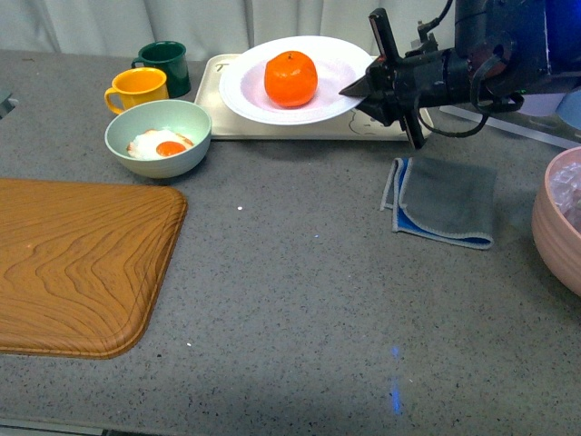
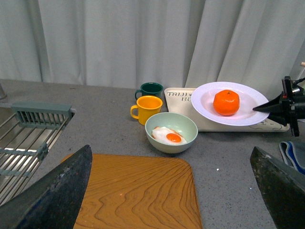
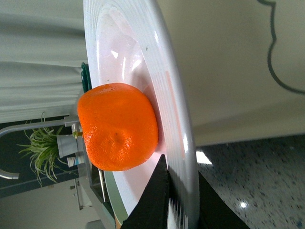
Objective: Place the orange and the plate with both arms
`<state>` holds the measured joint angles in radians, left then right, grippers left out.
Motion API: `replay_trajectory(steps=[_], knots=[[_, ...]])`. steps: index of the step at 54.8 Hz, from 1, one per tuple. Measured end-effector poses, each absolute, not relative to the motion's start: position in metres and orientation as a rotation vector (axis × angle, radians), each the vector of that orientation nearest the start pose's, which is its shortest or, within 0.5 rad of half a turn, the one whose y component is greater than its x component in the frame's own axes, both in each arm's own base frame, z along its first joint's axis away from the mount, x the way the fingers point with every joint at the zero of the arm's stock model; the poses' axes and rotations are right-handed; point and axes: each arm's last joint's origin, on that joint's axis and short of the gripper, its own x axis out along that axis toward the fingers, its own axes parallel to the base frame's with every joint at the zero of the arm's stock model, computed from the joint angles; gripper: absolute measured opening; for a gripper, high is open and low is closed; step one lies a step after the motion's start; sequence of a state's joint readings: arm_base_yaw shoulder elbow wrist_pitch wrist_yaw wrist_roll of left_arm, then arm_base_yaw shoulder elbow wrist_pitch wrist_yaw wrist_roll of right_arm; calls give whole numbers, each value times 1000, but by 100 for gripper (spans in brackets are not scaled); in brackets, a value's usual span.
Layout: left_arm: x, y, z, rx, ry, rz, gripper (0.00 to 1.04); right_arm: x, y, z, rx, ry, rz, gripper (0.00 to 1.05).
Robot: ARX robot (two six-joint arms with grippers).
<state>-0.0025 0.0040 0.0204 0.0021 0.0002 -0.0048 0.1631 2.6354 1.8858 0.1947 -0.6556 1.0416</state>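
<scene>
The orange point(image 1: 290, 78) sits in the middle of the white plate point(image 1: 340, 64), which is over the cream tray point(image 1: 214, 102) at the back of the counter. My right gripper point(image 1: 363, 91) is shut on the plate's right rim, one finger above it and one below. In the right wrist view the rim of the plate point(image 3: 167, 95) runs between the dark fingers point(image 3: 152, 200), with the orange point(image 3: 116, 126) just beyond. My left gripper point(image 2: 170, 150) is open and empty on the near side of the wooden tray point(image 2: 138, 191), far from the plate point(image 2: 205, 102) and orange point(image 2: 226, 102).
A pale green bowl point(image 1: 159, 136) with a fried egg, a yellow mug point(image 1: 138, 88) and a dark green mug point(image 1: 166, 62) stand left of the plate. A folded grey-blue cloth point(image 1: 445, 200) lies at the right. A pink bowl point(image 1: 558, 227) is at the right edge.
</scene>
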Motion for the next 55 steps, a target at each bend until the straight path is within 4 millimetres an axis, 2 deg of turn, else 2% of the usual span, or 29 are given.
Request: replay_trajectory(steps=[11, 26, 28, 37, 41, 47, 55], knots=[[97, 0, 170, -5, -18, -3, 98, 560, 106, 53, 1085, 928, 418, 3], [97, 0, 170, -5, -18, -3, 98, 575, 106, 38, 1067, 970, 373, 4], [97, 0, 170, -5, -18, -3, 98, 575, 106, 38, 1061, 969, 371, 9], [97, 0, 170, -5, -18, -2, 98, 569, 103, 39, 1018, 967, 337, 44], [97, 0, 170, -5, -18, -3, 98, 564, 100, 43, 979, 950, 320, 55], [97, 0, 170, -5, -18, -2, 98, 555, 93, 57, 915, 914, 309, 71], [97, 0, 170, -5, -18, -2, 98, 539, 82, 91, 818, 845, 291, 94]])
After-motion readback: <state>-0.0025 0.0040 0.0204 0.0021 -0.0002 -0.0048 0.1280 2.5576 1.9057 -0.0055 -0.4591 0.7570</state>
